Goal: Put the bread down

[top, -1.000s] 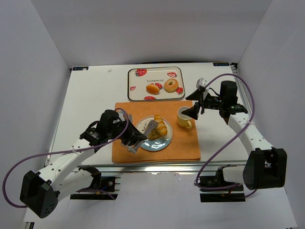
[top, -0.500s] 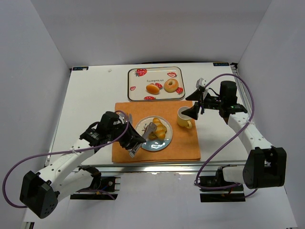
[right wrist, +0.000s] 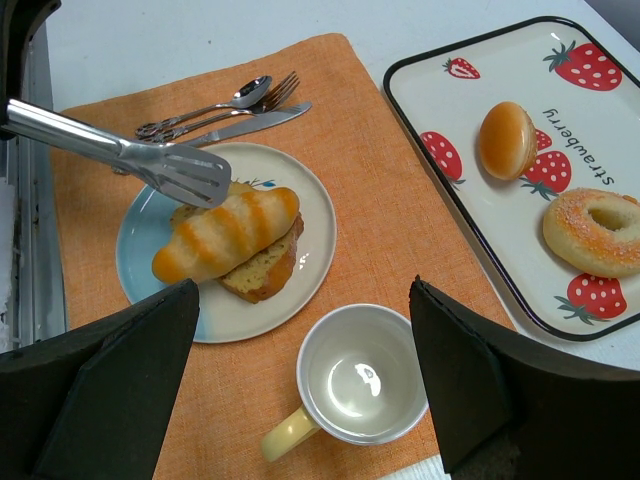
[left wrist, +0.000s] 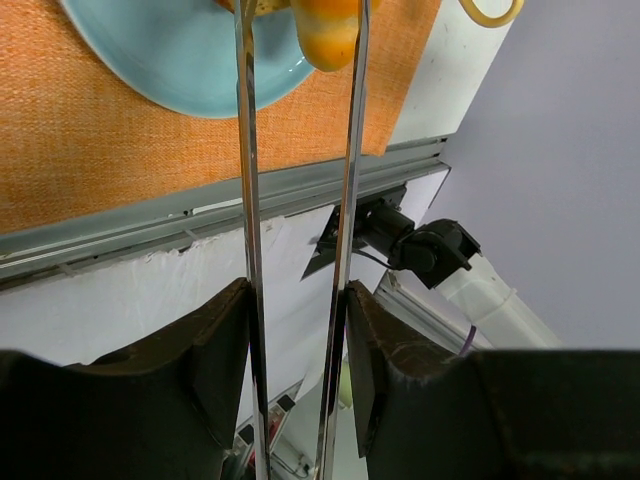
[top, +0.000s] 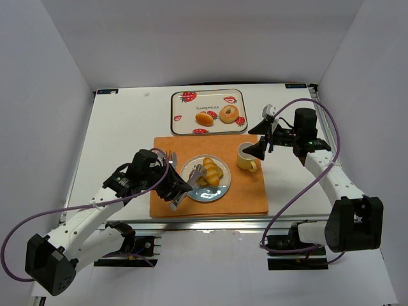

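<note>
Bread roll [right wrist: 225, 233] is lying on plate [right wrist: 300, 275] atop a slice [right wrist: 262, 270]. L gripper [left wrist: 297, 330] is clamping tongs [right wrist: 120, 150], blades apart w/ tips straddling roll's end. R gripper [top: 261, 148] is hanging wide open, empty, nr mug [right wrist: 362, 375]. Risk: a blade snagging roll during pull-out, dragging it off plate.

mat [top: 248, 191]: orange, near centre of the table [top: 121, 140] | cup [top: 246, 156]: yellow, upright, on mat's far right part | cutlery [right wrist: 225, 115]: spoon, fork and knife together on mat's far left part | tray [top: 207, 92]: strawberry print, beyond the mat | bun [top: 204, 118]: on tray, left of donut [top: 228, 115]
</note>
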Motion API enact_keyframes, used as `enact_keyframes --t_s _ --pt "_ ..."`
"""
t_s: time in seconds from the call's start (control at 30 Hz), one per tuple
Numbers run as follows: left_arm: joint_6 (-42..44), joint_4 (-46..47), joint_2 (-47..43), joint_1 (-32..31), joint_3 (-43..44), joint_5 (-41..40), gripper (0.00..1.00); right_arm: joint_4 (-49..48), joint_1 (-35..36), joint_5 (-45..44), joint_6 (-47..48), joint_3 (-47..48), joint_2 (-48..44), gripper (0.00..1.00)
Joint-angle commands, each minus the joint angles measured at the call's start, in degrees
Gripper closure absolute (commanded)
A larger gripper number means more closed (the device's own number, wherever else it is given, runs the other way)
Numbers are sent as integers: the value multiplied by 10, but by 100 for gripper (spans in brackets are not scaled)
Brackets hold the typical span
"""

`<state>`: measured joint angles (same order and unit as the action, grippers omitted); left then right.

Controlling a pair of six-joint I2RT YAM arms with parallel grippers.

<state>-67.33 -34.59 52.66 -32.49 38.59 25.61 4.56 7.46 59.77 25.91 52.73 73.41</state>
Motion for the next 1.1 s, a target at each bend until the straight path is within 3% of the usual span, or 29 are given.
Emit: enact_keyframes --t_s 0.0,0.47,0.57,0.63,0.73,0.87,0.97,1.07 --pt "5 -31 -19 -2 32 -26 49 -3 -3 11 5 10 -8 10" --pt "16 -101 -38 -2 99 -78 52 -3 -3 17 13 10 -10 11" --pt "36 -109 -34 3 105 -117 61 9 -4 18 28 11 -10 11" --pt "66 -139 -17 16 122 -171 75 22 -3 18 49 13 -11 11" --pt "136 -133 17 47 155 -268 85 40 -3 18 64 15 -12 11" --pt "295 -72 57 88 180 -386 89 46 -3 23 70 20 -11 10" --pt "430 20 67 129 151 -448 95 56 -1 27 87 24 -10 11" --pt "574 167 60 167 63 -444 94 77 11 19 115 26 -6 11"
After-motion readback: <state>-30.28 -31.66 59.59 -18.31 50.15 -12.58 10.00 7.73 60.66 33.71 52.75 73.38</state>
